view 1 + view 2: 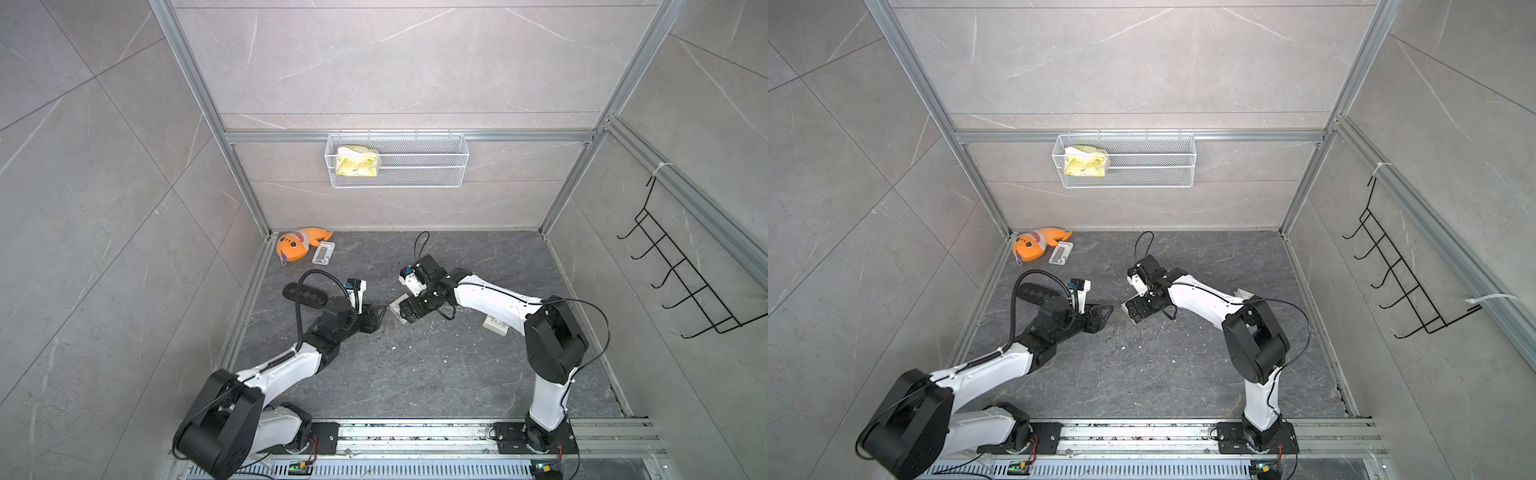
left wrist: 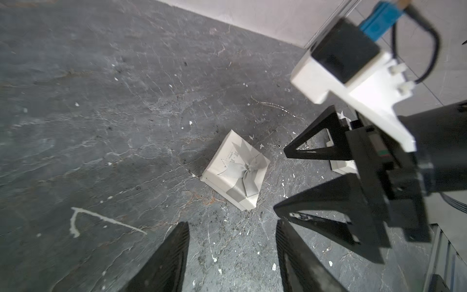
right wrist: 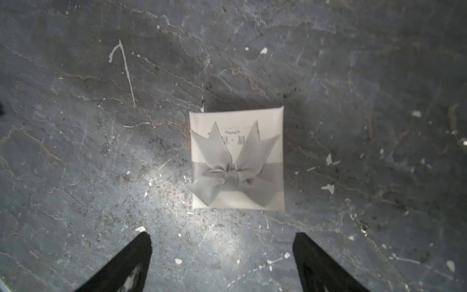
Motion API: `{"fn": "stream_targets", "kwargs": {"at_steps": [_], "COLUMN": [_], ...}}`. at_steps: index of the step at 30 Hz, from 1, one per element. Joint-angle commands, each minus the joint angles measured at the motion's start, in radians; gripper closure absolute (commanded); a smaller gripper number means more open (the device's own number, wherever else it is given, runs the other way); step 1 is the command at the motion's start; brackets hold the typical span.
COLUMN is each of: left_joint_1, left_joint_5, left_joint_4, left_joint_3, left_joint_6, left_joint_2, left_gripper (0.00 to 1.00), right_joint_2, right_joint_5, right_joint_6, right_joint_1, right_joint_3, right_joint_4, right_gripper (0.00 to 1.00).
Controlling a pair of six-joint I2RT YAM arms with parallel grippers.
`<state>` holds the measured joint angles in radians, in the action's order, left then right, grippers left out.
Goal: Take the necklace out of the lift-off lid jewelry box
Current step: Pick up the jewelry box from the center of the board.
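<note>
The white jewelry box lid (image 3: 237,161) with a grey ribbon bow lies flat on the dark floor, also seen in the left wrist view as the lid (image 2: 235,172). My right gripper (image 3: 222,235) hovers over it, open and holding nothing. In a top view the right gripper (image 1: 405,311) covers most of the lid (image 1: 395,308). A thin beaded necklace (image 2: 278,106) lies on the floor beyond the lid. A white box part (image 2: 341,165) shows behind the right gripper's fingers (image 2: 316,151). My left gripper (image 2: 231,225) is open and empty, short of the lid.
An orange fish toy (image 1: 297,247) and a small white frame (image 1: 323,253) lie at the back left. A black oval object (image 1: 305,294) sits beside the left arm. A white block (image 1: 496,326) lies under the right arm. The wall carries a mesh basket (image 1: 395,160).
</note>
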<state>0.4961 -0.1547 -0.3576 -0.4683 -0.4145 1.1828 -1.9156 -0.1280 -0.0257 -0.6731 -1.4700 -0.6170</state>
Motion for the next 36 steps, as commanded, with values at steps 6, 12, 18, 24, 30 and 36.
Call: {"fn": "stream_targets", "kwargs": {"at_steps": [6,12,18,24,30,36], "left_joint_1": [-0.048,-0.056,-0.060,-0.063,-0.064,-0.066], "left_joint_5": [0.076,0.068,0.060,0.057,0.059,0.066], "left_joint_4": [0.133,0.147,0.125,0.123,0.130,0.138], "left_joint_3": [0.088,0.094,0.103,0.109,0.114,0.120], "left_joint_6": [0.025,0.037,0.036,0.035,0.037,0.038], "left_joint_2": [-0.144,-0.153,-0.149,-0.149,-0.161,-0.179], "left_gripper": [0.29,0.27,0.27,0.27,0.27,0.28], "right_joint_2": [-0.127,-0.197,-0.232,-0.266,-0.298,-0.307], "right_joint_5": [0.041,0.091,0.100,0.114,0.131,0.149], "right_joint_6": [0.118,0.104,0.069,0.032,0.014,0.007], "right_joint_1": [-0.014,-0.022,-0.035,-0.043,-0.044,-0.043], "right_joint_3": [-0.163,-0.229,-0.254,-0.283,-0.311,-0.315], "right_joint_4": [-0.134,-0.165,-0.154,-0.150,-0.159,-0.165], "right_gripper": [0.10,0.11,0.12,0.14,0.18,0.21]}}
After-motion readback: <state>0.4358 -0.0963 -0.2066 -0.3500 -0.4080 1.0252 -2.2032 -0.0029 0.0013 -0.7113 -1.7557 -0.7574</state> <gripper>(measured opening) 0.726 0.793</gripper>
